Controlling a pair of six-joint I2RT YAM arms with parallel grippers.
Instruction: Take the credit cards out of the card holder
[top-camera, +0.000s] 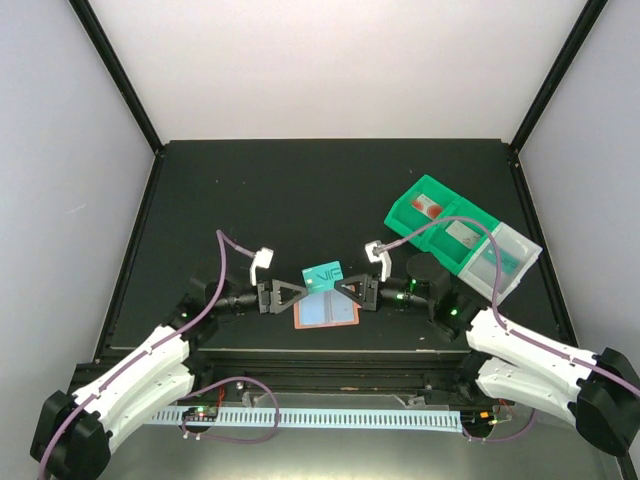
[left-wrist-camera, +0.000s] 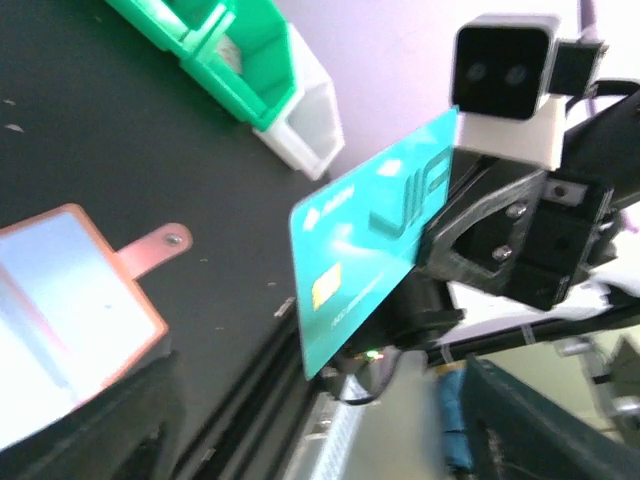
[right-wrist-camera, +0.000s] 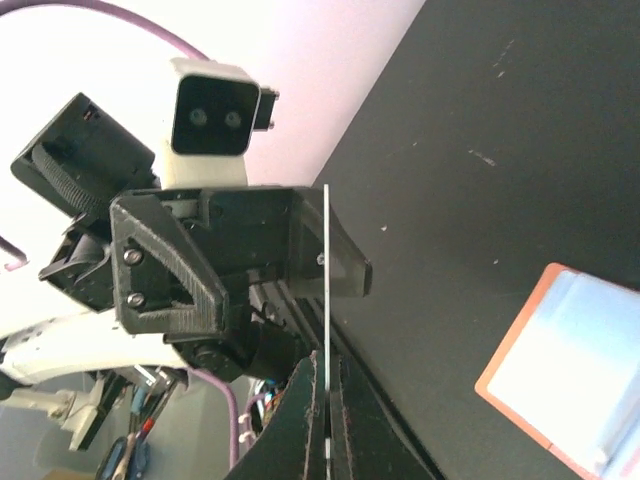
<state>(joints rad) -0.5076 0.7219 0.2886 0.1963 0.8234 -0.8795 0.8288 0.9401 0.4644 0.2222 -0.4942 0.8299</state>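
Left gripper (top-camera: 302, 292): jaws apart, flanking the left edge of the teal card (top-camera: 322, 276) without gripping it; in the left wrist view its own fingers sit blurred at the two lower corners, wide of the card. Teal card: raised above the table (top-camera: 230, 200) between the two grippers, printed face and gold chip towards the left wrist camera. Holder (left-wrist-camera: 122, 292): lying open and flat on the table just below the card, apart from it, with a salmon rim, a pale blue inner face and the snap tab (left-wrist-camera: 150, 250) sticking out. Right gripper (top-camera: 343, 288): jaws closed on the card's right edge, which is seen edge-on in its own wrist view. Bin (top-camera: 398, 216): green and white compartments, far right, well apart from the holder
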